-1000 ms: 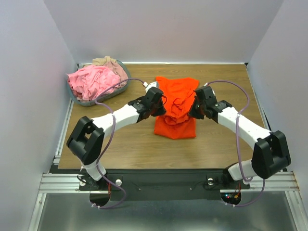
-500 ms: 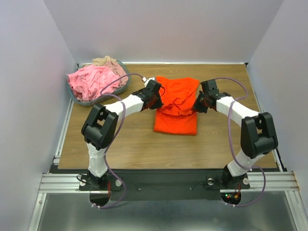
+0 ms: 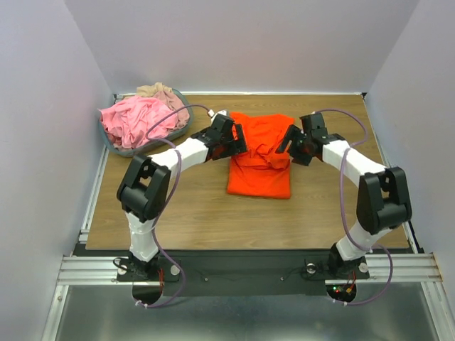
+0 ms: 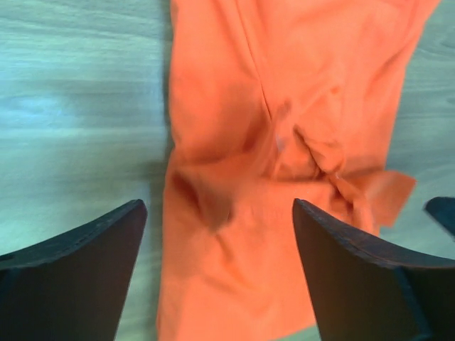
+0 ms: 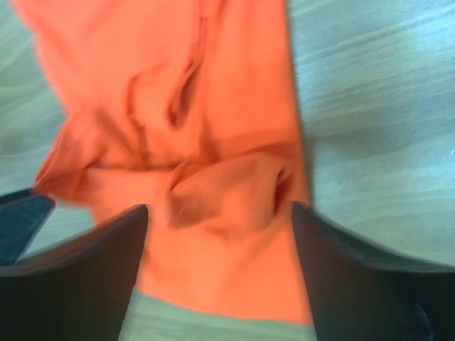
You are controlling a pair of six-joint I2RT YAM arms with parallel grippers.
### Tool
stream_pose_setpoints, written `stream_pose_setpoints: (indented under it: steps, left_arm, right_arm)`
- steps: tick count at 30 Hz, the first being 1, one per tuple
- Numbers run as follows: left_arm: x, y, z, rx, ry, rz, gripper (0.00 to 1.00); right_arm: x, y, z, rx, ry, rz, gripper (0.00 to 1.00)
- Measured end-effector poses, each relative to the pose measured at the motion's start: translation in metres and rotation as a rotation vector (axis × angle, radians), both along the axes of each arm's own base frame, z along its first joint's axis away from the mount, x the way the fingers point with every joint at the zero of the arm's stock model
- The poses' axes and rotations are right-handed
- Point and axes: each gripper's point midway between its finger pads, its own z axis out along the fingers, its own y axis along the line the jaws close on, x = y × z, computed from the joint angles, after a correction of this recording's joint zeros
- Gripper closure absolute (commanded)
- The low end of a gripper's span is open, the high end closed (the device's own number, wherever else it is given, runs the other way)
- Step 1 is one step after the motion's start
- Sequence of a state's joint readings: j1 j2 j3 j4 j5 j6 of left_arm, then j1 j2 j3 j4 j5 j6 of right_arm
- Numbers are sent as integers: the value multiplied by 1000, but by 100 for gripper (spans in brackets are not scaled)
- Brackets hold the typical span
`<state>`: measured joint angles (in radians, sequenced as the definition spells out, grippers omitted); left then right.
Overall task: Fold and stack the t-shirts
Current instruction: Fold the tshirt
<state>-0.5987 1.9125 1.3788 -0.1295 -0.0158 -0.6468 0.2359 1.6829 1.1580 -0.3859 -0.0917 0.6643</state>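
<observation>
Orange cotton shows through the gap of my left claw (image 4: 215,213), yet the black fingers (image 4: 85,270) touch none of it. They stand spread wide above the shirt (image 3: 259,177), pinching nothing. My right claw (image 5: 219,209) is spread the same way over the shirt's opposite edge, also empty. I read this as one claw placed per side, each over its own edge, so the cloth can be handled evenly.

Between the two claws a rumpled ridge crosses the shirt, with puckers near the middle and a small flap poking out on the right side. The near half lies flat and smooth. No sleeves stick out and the outline is a narrow rectangle. So I judge the side folds done and the cross fold only loosely laid, wanting a smoothing press or a tidier pass.

The shirt sits in the middle of the table (image 3: 192,213), where each claw reaches it alike. Well apart, at the far left corner, the basket (image 3: 122,148) holds a heaped pink shirt (image 3: 135,121) with a beige shirt (image 3: 158,90) behind it. Both are unfolded, so I reckon most of the folding and all of the stacking is yet to do.
</observation>
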Motion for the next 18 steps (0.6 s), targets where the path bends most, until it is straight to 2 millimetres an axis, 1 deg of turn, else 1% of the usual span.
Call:
stream_pose_setpoints:
  steps: [1, 2, 3, 5, 6, 7, 8, 10, 11, 12, 14, 16, 17, 18]
  left_arm:
    - [-4, 2, 3, -3, -5, -2, 2]
    - [-14, 8, 9, -8, -11, -3, 2]
    - [-22, 12, 14, -15, -20, -3, 2]
    - [-41, 22, 26, -32, -39, -1, 2]
    - [-55, 30, 32, -48, -50, 3, 2]
    - [-63, 33, 35, -55, -57, 4, 2]
    - [-76, 40, 37, -72, -65, 7, 2]
    - [-95, 50, 31, -83, -57, 16, 2]
    - [-109, 57, 25, -91, -45, 25, 2]
    - [-117, 61, 21, -93, -35, 29, 2]
    - [-137, 74, 7, -98, -3, 50, 2]
    - [-155, 86, -6, -105, 20, 70, 2]
    - [-168, 95, -14, -107, 41, 85, 1]
    - [-174, 99, -16, -111, 46, 92, 1]
  right_arm:
    - [-5, 1, 8, 13, -18, 9, 0]
    - [-10, 2, 15, 27, -37, 20, 0]
    - [-21, 4, 23, 48, -53, 37, 0]
    - [-33, 10, 32, 75, -80, 68, 0]
    - [-44, 16, 35, 91, -89, 99, 0]
    - [-51, 21, 35, 98, -90, 120, 0]
    - [-58, 30, 34, 107, -91, 151, 0]
    - [-72, 51, 27, 119, -78, 219, 0]
    - [-79, 66, 22, 121, -68, 266, 0]
    - [-85, 79, 17, 125, -58, 307, 0]
    - [-90, 98, 5, 130, -37, 360, 0]
    - [-88, 107, -7, 120, -12, 387, 0]
    - [-83, 110, -13, 114, -4, 393, 0]
    - [-77, 114, -16, 110, -6, 399, 0]
